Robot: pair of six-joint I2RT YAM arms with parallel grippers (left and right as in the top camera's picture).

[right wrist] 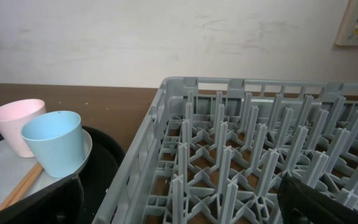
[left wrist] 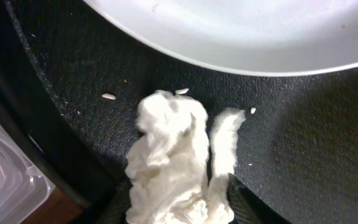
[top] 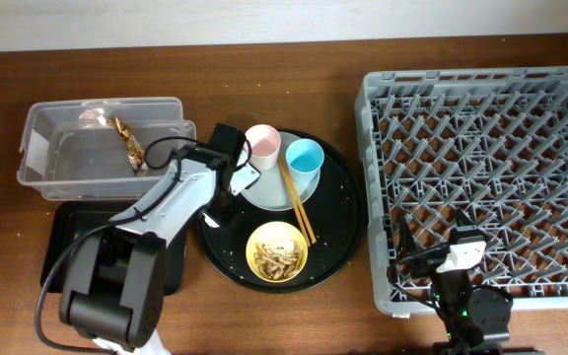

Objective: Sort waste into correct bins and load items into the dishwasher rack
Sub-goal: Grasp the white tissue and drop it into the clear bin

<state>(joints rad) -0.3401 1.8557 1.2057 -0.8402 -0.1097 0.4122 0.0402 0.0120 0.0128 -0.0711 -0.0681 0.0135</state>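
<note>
Crumpled white paper ball (left wrist: 166, 162) fills my left wrist view, lying on the large round black tray (left wrist: 303, 143) just below the pale grey round plate (left wrist: 241, 31). My left pincer (left wrist: 180, 204) flanks it, though I cannot tell if it is clenched. From overhead, the yellow bowl (top: 250, 245) on that tray holds brownish food scraps (top: 276, 258). My right pincer (right wrist: 194, 199), released, hangs over the large square grey plastic dishwasher rack (right wrist: 166, 124).

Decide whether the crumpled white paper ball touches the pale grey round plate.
Apart. Left wrist view shows bare black tray between paper ball and plate.
</note>
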